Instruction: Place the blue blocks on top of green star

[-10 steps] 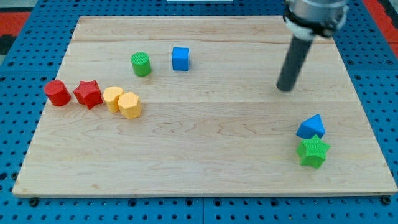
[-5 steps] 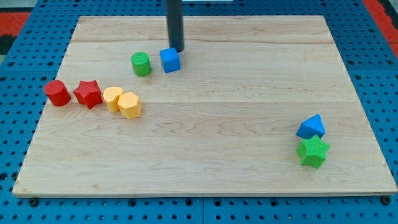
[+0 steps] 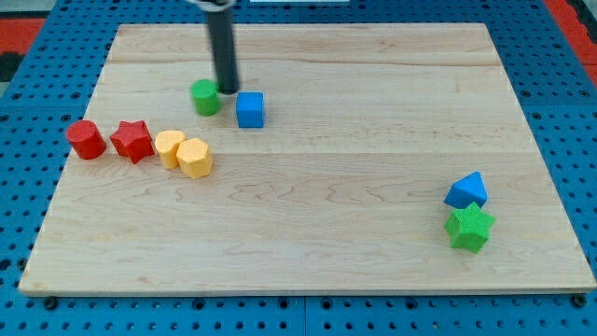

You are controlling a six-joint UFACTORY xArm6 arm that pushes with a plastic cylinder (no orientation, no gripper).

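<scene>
Blue cube block [image 3: 249, 109] lies in the upper-left part of the pale wooden board [image 3: 308, 205], just to the view's right of the green cylinder block [image 3: 206, 96]. The second blue piece, a blue triangular block [image 3: 466, 189], sits near the board's right edge, touching the upper side of the green star block [image 3: 468, 227] on the same surface, not stacked on it.

Surface: the board shows light grain in lengthwise planks. It rests on a blue perforated base [image 3: 23, 196] that frames it on all sides; red areas show at the upper corners of the view.

At the left edge of the board a row runs from left to right: red cylinder block [image 3: 86, 139], red star block [image 3: 132, 141], yellow rounded block [image 3: 169, 147], yellow hexagonal block [image 3: 195, 157]. The two yellow pieces touch each other.

Arm pose: my dark rod descends nearly upright from the view's top. My tip [image 3: 228, 91] stands between the green cylinder block and the blue cube block, close against both. I carry no claw; the rod grips nothing.
</scene>
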